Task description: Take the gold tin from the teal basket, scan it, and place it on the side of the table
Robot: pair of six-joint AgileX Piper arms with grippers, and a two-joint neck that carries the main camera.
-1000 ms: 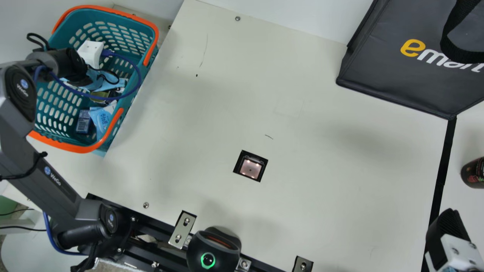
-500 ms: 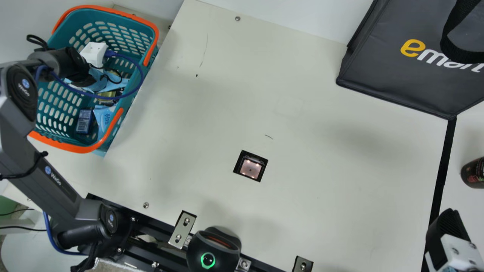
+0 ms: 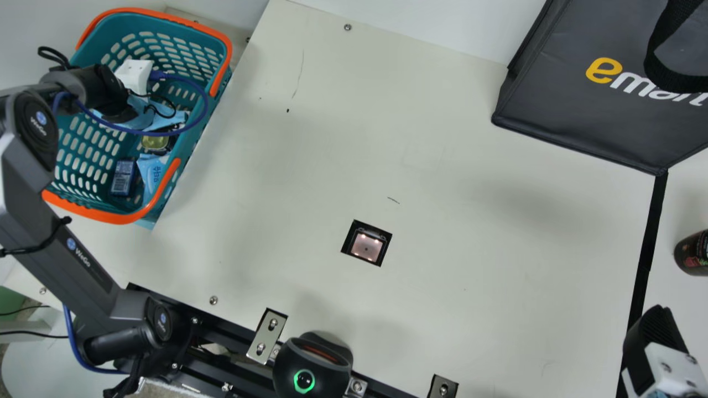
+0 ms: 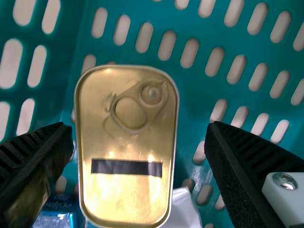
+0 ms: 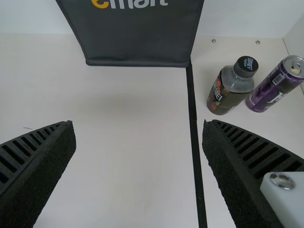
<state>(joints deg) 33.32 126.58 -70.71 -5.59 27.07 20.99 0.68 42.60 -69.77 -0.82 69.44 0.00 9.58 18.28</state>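
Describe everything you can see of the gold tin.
The gold tin sits in the teal basket, its lid facing the left wrist camera. It is oblong with rounded corners and a rim, shiny and metallic-looking. The lid looks closed, with a ring pull near one end and a dark strip across it. The open left gripper has its fingers either side; one is clearly apart, the other I can't tell.

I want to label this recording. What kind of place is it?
Probably a mock checkout station: a scanner window in the table, a teal shopping basket and a black shopping bag.
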